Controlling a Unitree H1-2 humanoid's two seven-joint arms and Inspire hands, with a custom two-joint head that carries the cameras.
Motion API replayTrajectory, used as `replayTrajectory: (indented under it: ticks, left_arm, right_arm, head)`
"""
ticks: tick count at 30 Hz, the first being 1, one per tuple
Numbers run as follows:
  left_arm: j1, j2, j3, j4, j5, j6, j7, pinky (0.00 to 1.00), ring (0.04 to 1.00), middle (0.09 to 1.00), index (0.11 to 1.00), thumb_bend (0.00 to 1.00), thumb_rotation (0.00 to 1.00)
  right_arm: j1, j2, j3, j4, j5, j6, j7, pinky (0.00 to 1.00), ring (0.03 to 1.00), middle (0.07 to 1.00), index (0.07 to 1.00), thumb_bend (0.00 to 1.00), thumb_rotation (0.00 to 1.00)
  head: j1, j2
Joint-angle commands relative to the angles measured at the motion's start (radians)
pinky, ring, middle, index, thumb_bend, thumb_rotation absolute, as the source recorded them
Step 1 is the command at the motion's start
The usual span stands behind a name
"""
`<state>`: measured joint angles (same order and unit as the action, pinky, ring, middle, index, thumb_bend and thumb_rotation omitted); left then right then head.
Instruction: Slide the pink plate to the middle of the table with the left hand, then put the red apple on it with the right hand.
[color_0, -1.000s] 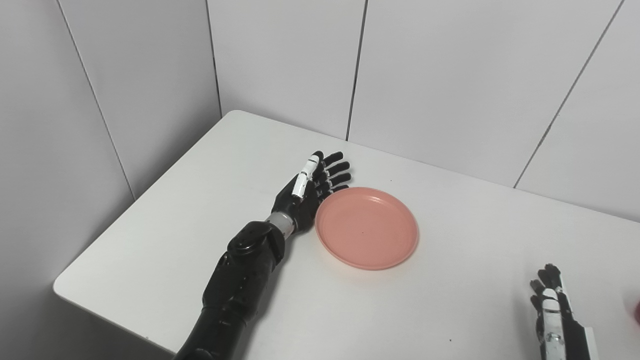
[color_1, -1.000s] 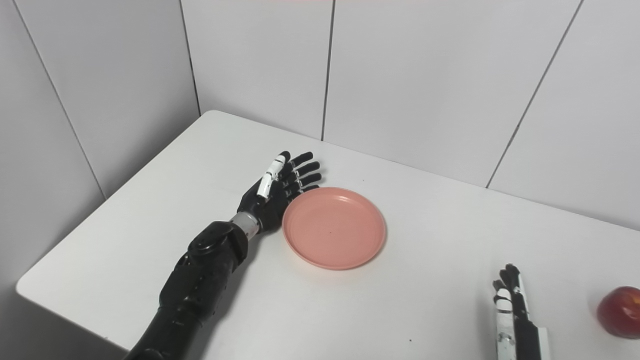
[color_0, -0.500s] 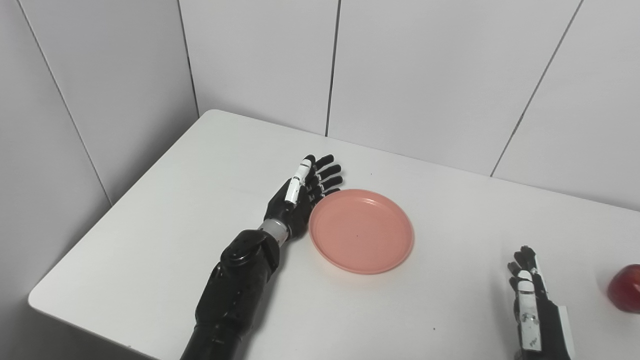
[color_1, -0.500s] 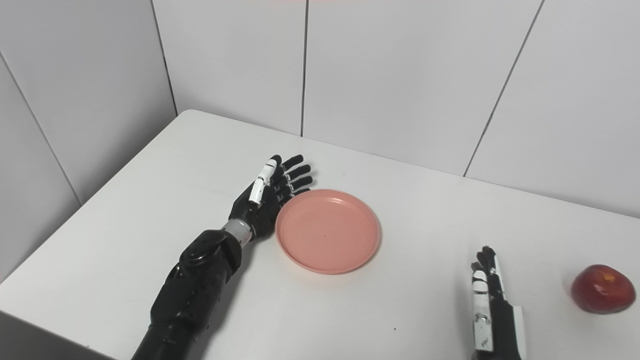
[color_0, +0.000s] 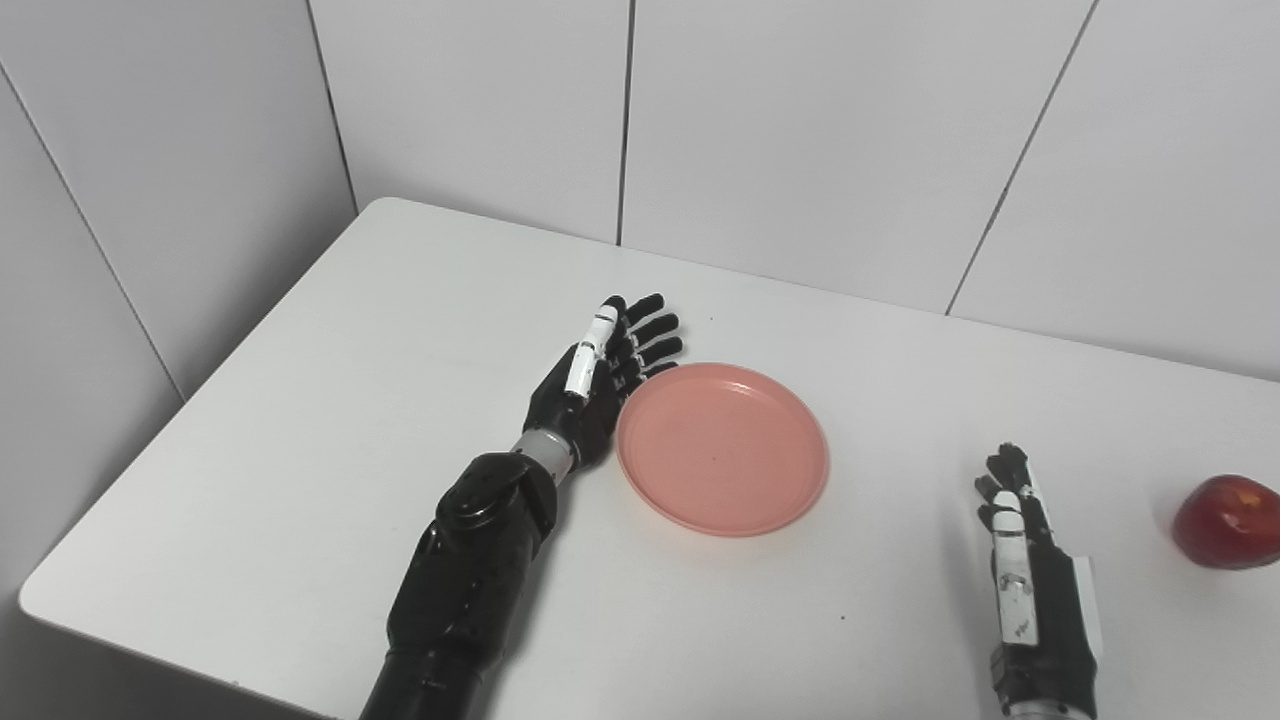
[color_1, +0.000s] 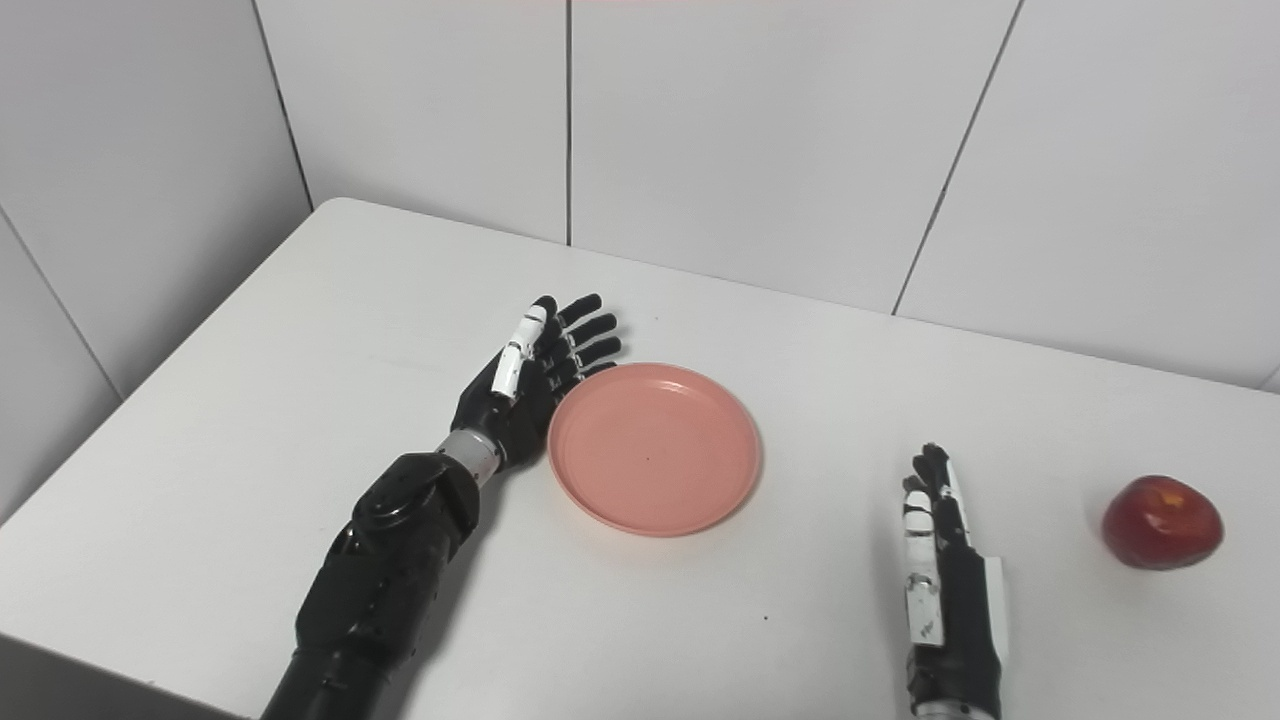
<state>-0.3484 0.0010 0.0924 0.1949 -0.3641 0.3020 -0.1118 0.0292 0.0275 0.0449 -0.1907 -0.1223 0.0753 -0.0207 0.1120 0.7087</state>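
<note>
A pink plate (color_0: 722, 447) lies flat near the middle of the white table (color_0: 350, 360). My left hand (color_0: 600, 375) stands on edge against the plate's left rim, open, fingers straight and pointing away from me. The red apple (color_1: 1162, 521) rests on the table at the far right, well apart from the plate. Between plate and apple, near the front edge, my right hand (color_1: 940, 560) is open and edge-up, holding nothing, a hand's width left of the apple.
Grey panelled walls close the table's far side and left side. The table's rounded far-left corner (color_0: 385, 205) and its front-left corner (color_0: 40, 595) are both in view.
The camera has swung right, bringing the apple fully into view. My right hand has hardly moved on the table. The left hand stays against the plate's left rim.
</note>
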Motion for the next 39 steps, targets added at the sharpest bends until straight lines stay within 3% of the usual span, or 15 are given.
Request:
replayTrajectory:
  ticks: [1,13,24,39]
  left_arm:
    - [0.003,-0.009,-0.011,-0.005,0.007,0.039,0.000,0.86,0.867,0.868,0.850,0.33,1.00]
    - [0.022,-0.047,-0.043,-0.035,0.003,0.050,-0.005,0.86,0.868,0.871,0.855,0.33,1.00]
    - [0.037,-0.078,-0.081,-0.068,0.012,0.069,-0.004,0.86,0.870,0.871,0.848,0.33,1.00]
    - [0.063,-0.095,-0.099,-0.128,0.021,0.105,0.006,0.88,0.879,0.878,0.855,0.34,1.00]
  right_arm:
    - [-0.020,0.013,0.003,-0.035,-0.003,-0.012,-0.013,0.96,0.931,0.940,0.941,0.13,1.00]
    - [-0.025,0.044,0.013,-0.036,-0.040,0.002,-0.035,0.92,0.920,0.930,0.931,0.15,1.00]
    - [-0.035,0.066,0.015,-0.041,-0.051,0.033,-0.049,0.92,0.917,0.924,0.929,0.13,1.00]
    - [-0.041,0.072,0.020,-0.023,-0.079,0.028,-0.060,0.91,0.907,0.917,0.922,0.18,1.00]
  head:
    - [-0.011,0.004]
    - [-0.089,0.020]
    - [-0.115,0.027]
    - [-0.150,0.035]
